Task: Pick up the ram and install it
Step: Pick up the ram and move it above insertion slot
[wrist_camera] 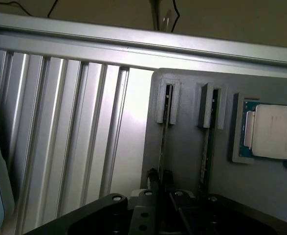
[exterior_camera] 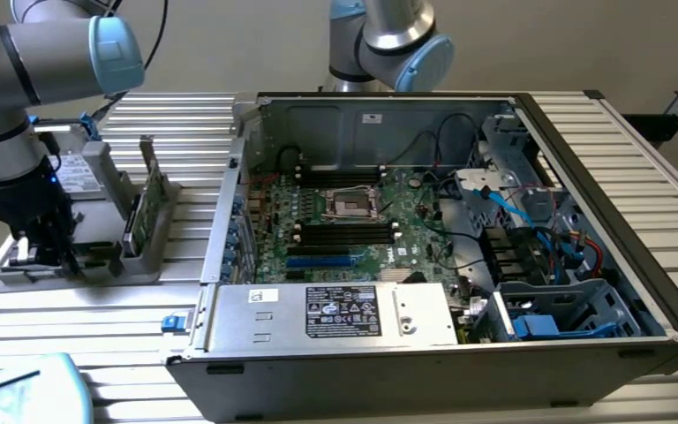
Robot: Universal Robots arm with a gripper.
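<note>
The gripper (wrist_camera: 160,178) is down at the grey holder (exterior_camera: 116,269), which sits on the table (exterior_camera: 116,327) at about 9 o'clock from the open computer case (exterior_camera: 604,168) in the exterior view. Its fingers are almost closed and appear to pinch the top edge of the ram (wrist_camera: 164,132), a thin stick standing on edge in one slot of the holder. A second stick (wrist_camera: 207,147) stands in the neighbouring slot, and the silver processor (wrist_camera: 275,132) lies in its recess just beyond that. The step in hand is the pick. To do it well, I judge the grip should be square across the board, with any lift running straight along the slot guides. A tilt could bind the stick or nudge its neighbour, and the pinch should be firm but not flex the board.
</note>
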